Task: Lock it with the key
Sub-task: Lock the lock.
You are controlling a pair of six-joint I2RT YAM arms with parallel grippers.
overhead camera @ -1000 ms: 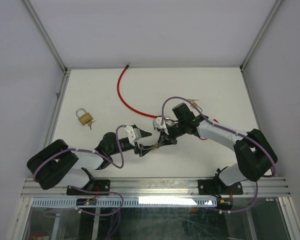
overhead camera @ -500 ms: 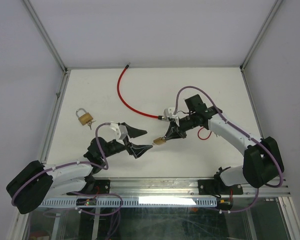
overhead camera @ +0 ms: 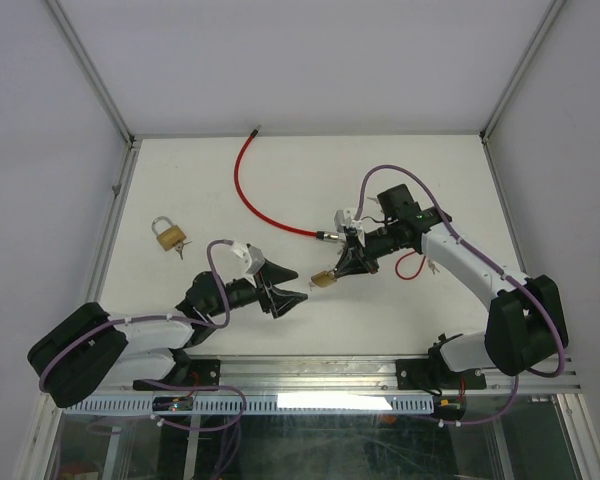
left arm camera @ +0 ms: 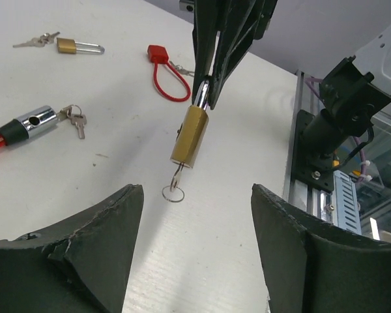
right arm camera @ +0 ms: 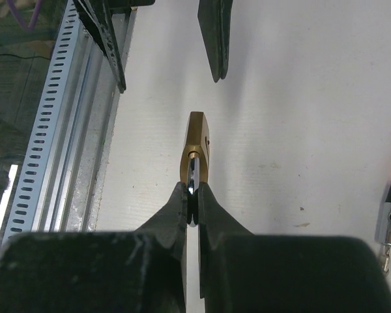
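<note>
Brass padlock, mid-frame in the top view, hangs by its shackle from the tightly pinched right gripper, its long axis slanting lower-left, so that its key, seemingly seated in the keyhole, points at the nearer, empty, wide-spread left gripper.

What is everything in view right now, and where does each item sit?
held brass padlock: 1, brass, hanging by its shackle from the right gripper, above the table
key: 1, silver, in that padlock's keyhole, ring dangling
second brass padlock: 1, brass, table's left side, keys beside it
long-shackle padlock: 1, brass, lying flat with keys, seen only in the left wrist view
red cable lock: 1, red cable, chrome head, mid-table, keys at head
small red padlock: 1, red with red loop, near the right arm
table: 1, white
left gripper: 1, black, open, facing the held padlock
right gripper: 1, black, shut on the shackle
</note>
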